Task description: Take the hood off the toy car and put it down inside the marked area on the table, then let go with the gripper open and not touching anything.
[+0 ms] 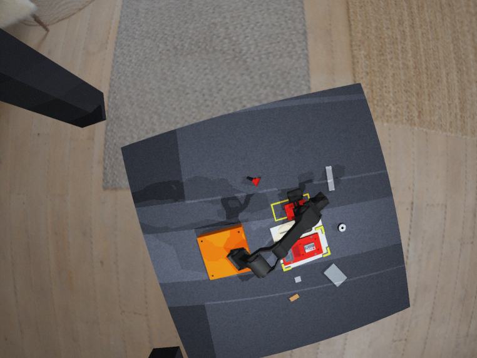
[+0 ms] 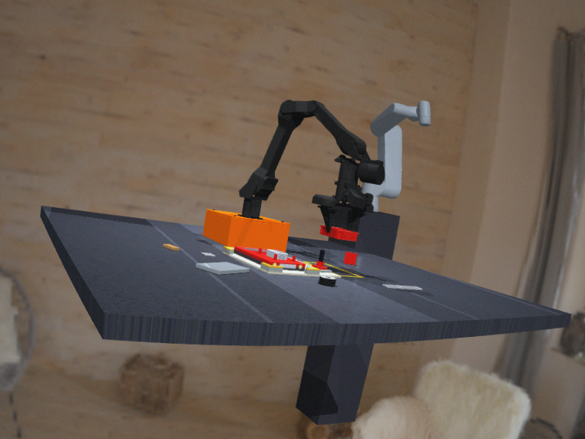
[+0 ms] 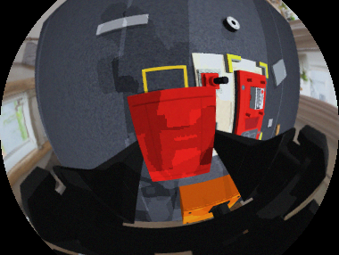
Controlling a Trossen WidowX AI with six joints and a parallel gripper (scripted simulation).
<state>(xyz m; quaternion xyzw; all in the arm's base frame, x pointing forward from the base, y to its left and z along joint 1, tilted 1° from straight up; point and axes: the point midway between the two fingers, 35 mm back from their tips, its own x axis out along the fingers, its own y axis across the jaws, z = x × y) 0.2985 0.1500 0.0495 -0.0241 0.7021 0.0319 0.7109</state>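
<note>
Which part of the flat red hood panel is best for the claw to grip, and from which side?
Grip the flat red hood panel across its two opposite edges, from above: it is thin and lies level, as the black claw holds it now.

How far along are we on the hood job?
Done: the hood is off the toy car. In hand: the end effector is shut on it, holding it in the air above the marked area. Left: lower it inside the outline, open, and back away.
</note>
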